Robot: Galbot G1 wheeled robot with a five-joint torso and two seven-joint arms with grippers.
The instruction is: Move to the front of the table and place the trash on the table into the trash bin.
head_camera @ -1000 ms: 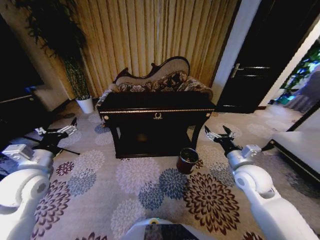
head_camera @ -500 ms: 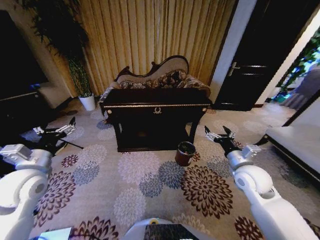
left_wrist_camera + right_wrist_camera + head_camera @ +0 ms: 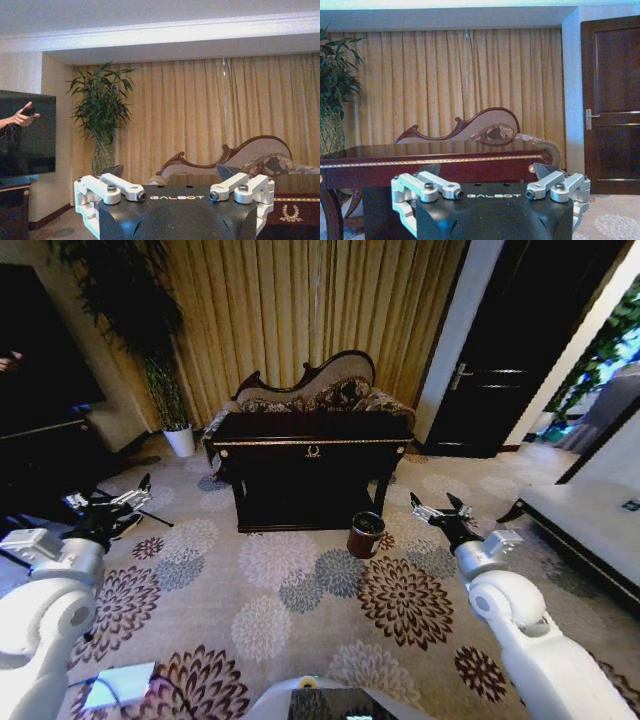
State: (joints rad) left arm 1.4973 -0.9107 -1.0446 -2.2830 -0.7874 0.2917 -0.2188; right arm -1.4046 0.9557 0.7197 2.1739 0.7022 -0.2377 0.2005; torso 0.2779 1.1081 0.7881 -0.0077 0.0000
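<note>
Head view: table (image 3: 312, 455) at 12 o'clock before sofa (image 3: 310, 392) and curtains (image 3: 300, 310); top too dark to make out any trash. Trash bin (image 3: 366, 534) on carpet (image 3: 300, 610) at 1 o'clock, just beside table's right leg. Left gripper (image 3: 108, 502) at 9 o'clock, right gripper (image 3: 441, 511) at 3 o'clock, both spread open, holding nothing.

Left wrist view: fingertips spread apart above gripper body; plant (image 3: 102, 112) at 10 o'clock, table cut off at 4 o'clock.

Right wrist view: glossy tabletop seen edge-on, no litter discernible; door (image 3: 612, 100) at 3 o'clock.
</note>
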